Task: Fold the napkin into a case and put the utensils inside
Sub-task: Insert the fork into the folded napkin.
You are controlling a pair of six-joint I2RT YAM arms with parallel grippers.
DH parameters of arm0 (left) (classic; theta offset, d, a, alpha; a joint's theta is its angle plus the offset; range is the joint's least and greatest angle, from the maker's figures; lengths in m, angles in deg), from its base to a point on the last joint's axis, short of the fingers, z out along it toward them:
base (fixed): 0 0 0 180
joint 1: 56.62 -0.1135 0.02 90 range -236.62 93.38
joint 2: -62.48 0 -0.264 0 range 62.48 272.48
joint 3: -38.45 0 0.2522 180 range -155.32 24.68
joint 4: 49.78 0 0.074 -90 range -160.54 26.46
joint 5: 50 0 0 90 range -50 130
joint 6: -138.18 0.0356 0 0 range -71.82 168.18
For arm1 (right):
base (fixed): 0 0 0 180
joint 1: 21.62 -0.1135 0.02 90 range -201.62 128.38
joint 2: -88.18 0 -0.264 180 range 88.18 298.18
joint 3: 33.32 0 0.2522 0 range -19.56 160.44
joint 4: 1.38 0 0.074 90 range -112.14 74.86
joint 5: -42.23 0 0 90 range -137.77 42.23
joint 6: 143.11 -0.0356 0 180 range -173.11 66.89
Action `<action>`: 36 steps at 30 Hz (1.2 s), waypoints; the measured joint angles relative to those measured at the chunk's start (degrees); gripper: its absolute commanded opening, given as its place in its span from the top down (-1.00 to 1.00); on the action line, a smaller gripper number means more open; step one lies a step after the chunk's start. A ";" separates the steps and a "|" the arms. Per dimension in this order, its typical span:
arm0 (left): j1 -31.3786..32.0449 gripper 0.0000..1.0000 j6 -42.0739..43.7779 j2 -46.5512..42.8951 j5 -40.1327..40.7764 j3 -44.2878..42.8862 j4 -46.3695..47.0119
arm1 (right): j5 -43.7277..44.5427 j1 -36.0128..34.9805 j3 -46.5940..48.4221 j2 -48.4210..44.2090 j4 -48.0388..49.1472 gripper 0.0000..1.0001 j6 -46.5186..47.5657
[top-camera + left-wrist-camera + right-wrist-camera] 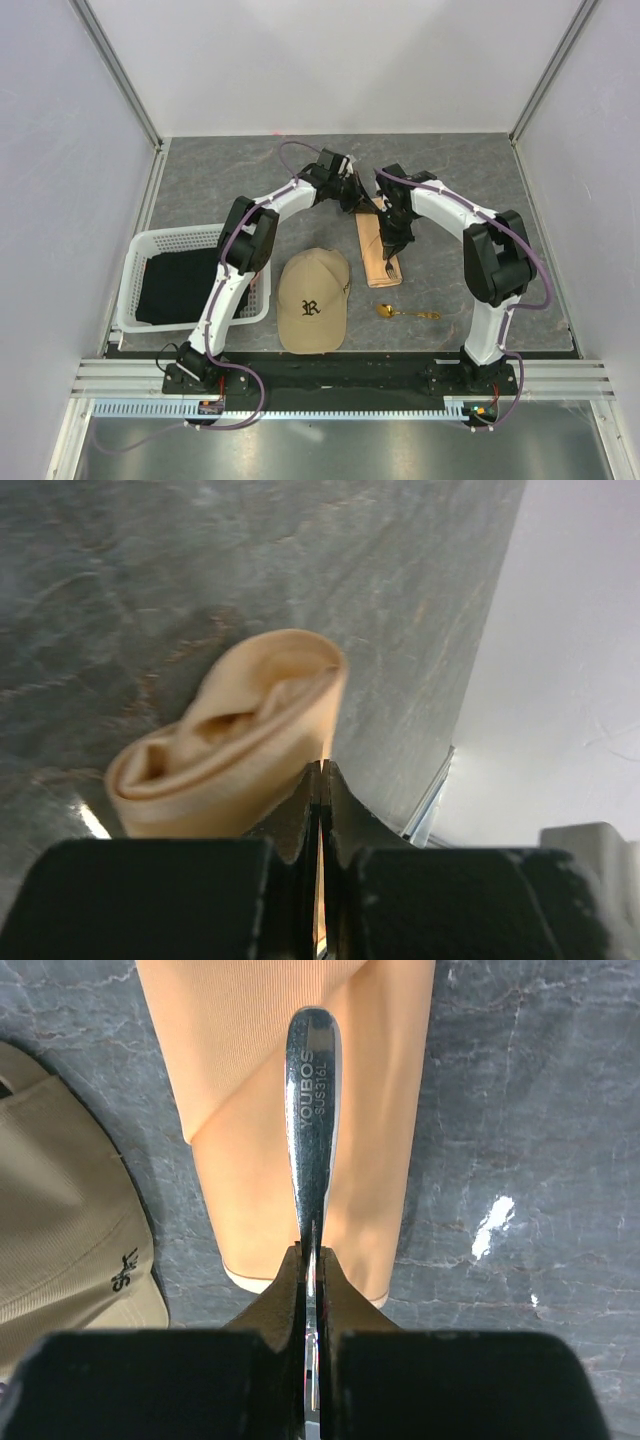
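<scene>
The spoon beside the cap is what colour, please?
Gold; the spoon shows best in the top external view.

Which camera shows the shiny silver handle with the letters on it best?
The right wrist view. The silver handle fills the middle, close enough to see its stamped letters, pinched in the right gripper above the napkin. The top view shows only a tiny dark sliver there, and the left wrist view doesn't show it.

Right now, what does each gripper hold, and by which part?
The left gripper pinches the napkin by an edge. The right gripper holds a silver utensil by its handle, whose rounded end sticks out over the napkin.
</scene>
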 measured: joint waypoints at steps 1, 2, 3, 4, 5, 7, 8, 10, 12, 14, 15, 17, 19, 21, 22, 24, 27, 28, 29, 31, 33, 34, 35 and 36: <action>-0.04 0.96 -0.22 0.55 0.00 0.00 -0.09 | -0.04 0.00 0.35 0.55 0.02 1.00 0.04; -0.15 0.96 -0.44 0.81 0.07 0.00 -0.22 | -0.04 0.02 0.68 1.03 -0.13 1.00 0.09; -0.26 0.96 -0.61 1.14 0.07 0.00 -0.35 | -0.09 0.07 0.81 1.36 -0.11 1.00 0.15; -0.35 0.96 -0.70 1.33 0.07 -0.02 -0.31 | -0.22 0.15 0.96 1.77 -0.22 1.00 0.22; -0.42 0.96 -0.74 1.42 0.07 -0.04 -0.24 | -0.26 0.22 1.03 2.01 -0.28 1.00 0.22; -0.52 0.96 -0.85 1.53 0.07 -0.35 -0.22 | -0.33 0.37 1.05 2.43 -0.46 1.00 0.24; -0.63 0.96 -0.87 1.62 0.04 -0.52 -0.20 | -0.37 0.37 1.05 2.56 -0.52 1.00 0.24; -0.74 0.96 -0.92 1.68 0.00 -0.81 -0.22 | -0.39 0.42 1.05 2.73 -0.55 1.00 0.24; -0.90 0.96 -0.96 1.68 -0.07 -0.92 -0.15 | -0.39 0.42 1.05 2.78 -0.55 1.00 0.24; -0.98 0.96 -0.98 1.68 -0.11 -0.92 -0.17 | -0.37 0.42 1.05 2.78 -0.55 1.00 0.24; -0.98 0.96 -1.01 1.68 -0.13 -0.92 -0.20 | -0.37 0.42 1.05 2.84 -0.55 1.00 0.24; -0.98 0.96 -1.01 1.68 -0.15 -0.92 -0.17 | -0.37 0.42 1.07 3.08 -0.57 1.00 0.22; -0.98 0.96 -1.01 1.68 -0.20 -0.92 -0.17 | -0.39 0.42 1.55 3.98 -0.76 1.00 0.22; -0.98 0.96 -1.01 1.68 -0.31 -0.92 -0.20 | -0.39 0.42 2.03 4.94 -0.72 1.00 0.22; -0.98 0.96 -1.01 1.68 -0.35 -0.92 -0.17 | -0.37 0.42 2.19 5.42 -0.72 1.00 0.22; -0.98 0.96 -1.01 1.68 -0.46 -0.92 -0.17 | -0.35 0.42 2.47 6.01 -0.81 1.00 0.22; -0.98 0.96 -1.03 1.68 -0.57 -0.92 -0.17 | -0.20 0.48 3.32 6.49 -1.27 1.00 0.22; -0.98 0.96 -1.03 1.68 -0.59 -0.90 -0.17 | -0.15 0.52 3.67 6.64 -1.31 1.00 0.22; -0.98 0.96 -1.03 1.68 -0.59 -0.90 -0.17 | 0.04 0.57 4.04 6.75 -1.36 1.00 0.22; -0.98 0.96 -1.03 1.68 -0.63 -0.85 -0.17 | 0.42 0.81 5.03 7.02 -1.44 1.00 0.22; -0.98 0.96 -1.03 1.68 -0.70 -0.81 -0.17 | 0.81 0.98 6.01 7.45 -1.11 1.00 0.22; -0.98 0.96 -1.03 1.68 -0.79 -0.79 -0.17 | 0.94 1.07 6.25 7.63 -0.92 1.00 0.24; -0.98 0.96 -1.03 1.68 -1.01 -0.79 -0.17 | 1.16 1.14 6.38 7.76 -0.55 1.00 0.22; -0.98 0.96 -1.03 1.68 -1.22 -0.79 -0.17 | 1.27 1.16 6.43 7.98 -0.22 1.00 0.20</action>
